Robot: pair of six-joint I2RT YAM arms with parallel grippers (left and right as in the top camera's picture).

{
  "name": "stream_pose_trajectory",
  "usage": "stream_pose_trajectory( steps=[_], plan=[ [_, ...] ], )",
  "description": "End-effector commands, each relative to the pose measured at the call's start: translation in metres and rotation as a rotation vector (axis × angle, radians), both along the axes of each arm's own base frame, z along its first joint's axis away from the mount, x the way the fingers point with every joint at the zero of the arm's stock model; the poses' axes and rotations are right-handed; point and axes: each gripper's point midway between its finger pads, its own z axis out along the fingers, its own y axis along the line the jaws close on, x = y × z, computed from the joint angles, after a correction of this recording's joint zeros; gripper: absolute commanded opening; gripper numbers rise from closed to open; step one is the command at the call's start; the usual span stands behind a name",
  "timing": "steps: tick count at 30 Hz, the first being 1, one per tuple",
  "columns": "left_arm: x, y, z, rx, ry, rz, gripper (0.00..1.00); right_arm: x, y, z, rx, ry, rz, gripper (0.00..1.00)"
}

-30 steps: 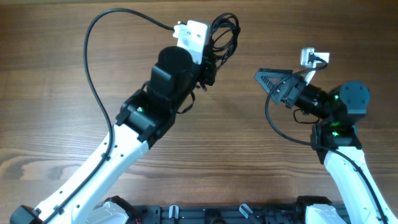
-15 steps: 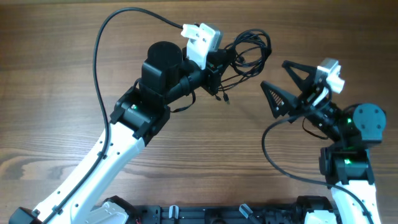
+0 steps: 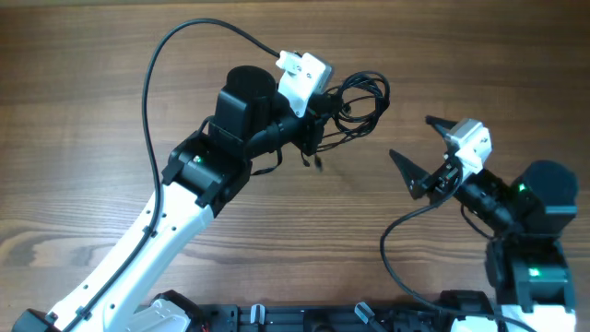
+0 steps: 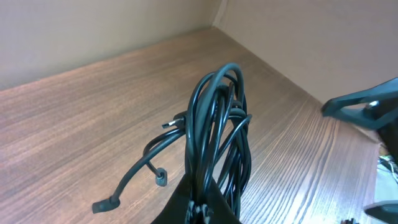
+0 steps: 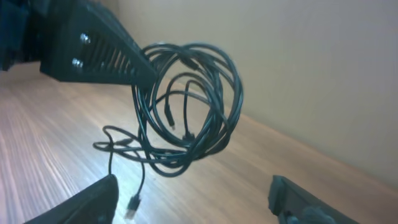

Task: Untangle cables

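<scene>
Pinching the cables point(image 3: 361, 95) at the coil's left edge with left gripper point(image 3: 318, 109); coil held up, loose plug ends dangling below it. Hovering right of the coil with right gripper point(image 3: 417, 146), jaws spread, empty. Go for one outer loop only, close on a single strand, pull right slowly.

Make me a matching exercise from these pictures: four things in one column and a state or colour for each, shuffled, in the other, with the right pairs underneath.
Things:
1. left gripper
2. right gripper
3. cables
4. table

States or colours:
A. brown wood grain
B. open, holding nothing
C. black, tangled in loops
D. shut on the cables

Pairs: 1-D, 2-B, 3-C, 4-A
</scene>
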Motion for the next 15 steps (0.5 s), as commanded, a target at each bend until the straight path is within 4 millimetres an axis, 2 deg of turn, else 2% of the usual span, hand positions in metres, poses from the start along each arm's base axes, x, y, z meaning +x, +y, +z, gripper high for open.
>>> stream_pose_trajectory(
  steps=[1, 4, 6, 11, 12, 15],
  plan=[
    [-0.008, 0.0, 0.016, -0.017, -0.052, -0.044, 0.04, -0.003, -0.012, 0.037, -0.25, -0.21, -0.05, 0.91],
    [-0.027, -0.015, 0.027, -0.079, -0.059, -0.172, 0.04, -0.007, -0.004, 0.042, -0.321, -0.282, 0.0, 0.97],
    [-0.033, -0.023, 0.031, -0.091, -0.072, -0.203, 0.04, -0.009, 0.0, 0.038, -0.365, -0.303, 0.029, 0.97],
    [-0.056, -0.045, 0.04, -0.116, -0.105, -0.282, 0.04, -0.01, 0.002, 0.035, -0.422, -0.335, 0.054, 0.85],
    [-0.058, -0.047, 0.04, -0.116, -0.104, -0.288, 0.04, -0.011, 0.003, 0.035, -0.419, -0.336, 0.061, 0.83],
    [-0.057, -0.047, 0.04, -0.115, -0.106, -0.283, 0.04, -0.017, 0.01, 0.036, -0.4, -0.345, 0.109, 0.7]
  ],
)
